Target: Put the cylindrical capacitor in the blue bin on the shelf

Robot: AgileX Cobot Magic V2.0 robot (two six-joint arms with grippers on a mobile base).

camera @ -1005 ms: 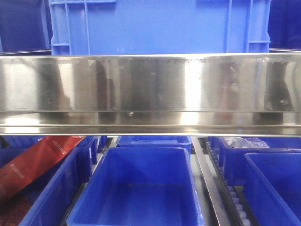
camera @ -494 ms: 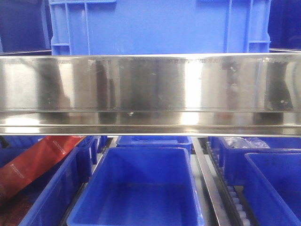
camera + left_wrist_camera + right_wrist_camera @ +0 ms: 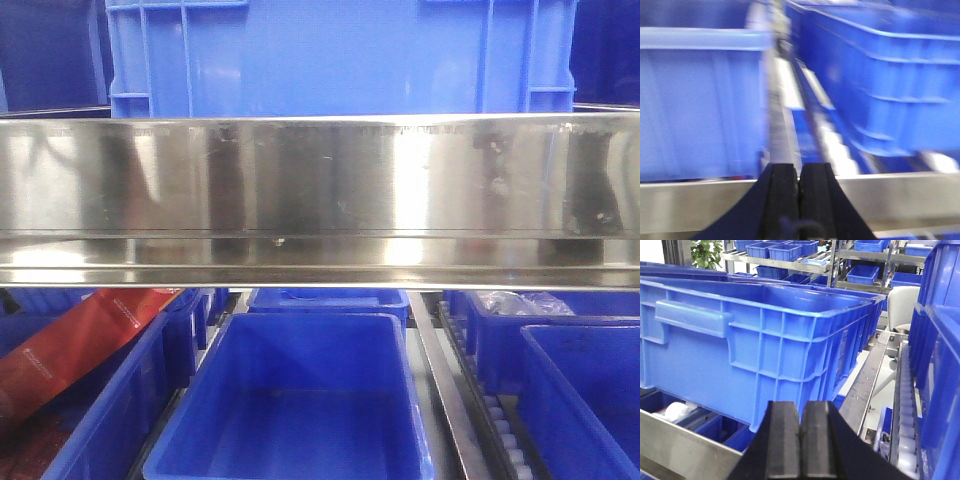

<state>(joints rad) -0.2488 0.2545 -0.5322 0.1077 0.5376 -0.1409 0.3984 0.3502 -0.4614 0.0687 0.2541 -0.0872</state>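
Note:
The cylindrical capacitor is out of view in every frame. The shelf's shiny steel front rail (image 3: pixel 320 190) spans the front view. Below it sits an empty blue bin (image 3: pixel 300 400), and a large blue crate (image 3: pixel 340 55) stands on the level above. My left gripper (image 3: pixel 799 167) is shut, its black pads pressed together with nothing seen between them. It hovers over a steel rail (image 3: pixel 900 195), facing a roller track (image 3: pixel 827 135) between two blue bins; that view is blurred. My right gripper (image 3: pixel 801 407) is also shut and holds nothing, in front of a big blue crate (image 3: pixel 750 340).
A red package (image 3: pixel 70 345) lies in the lower left bin. Clear plastic bags (image 3: pixel 520 300) fill a bin at the right. A roller track (image 3: pixel 905 405) and a steel divider (image 3: pixel 865 390) run beside the right gripper. More racks of blue bins (image 3: pixel 785 252) stand behind.
Dark reflections on the steel rail have shifted slightly. The bins and the red package have not moved.

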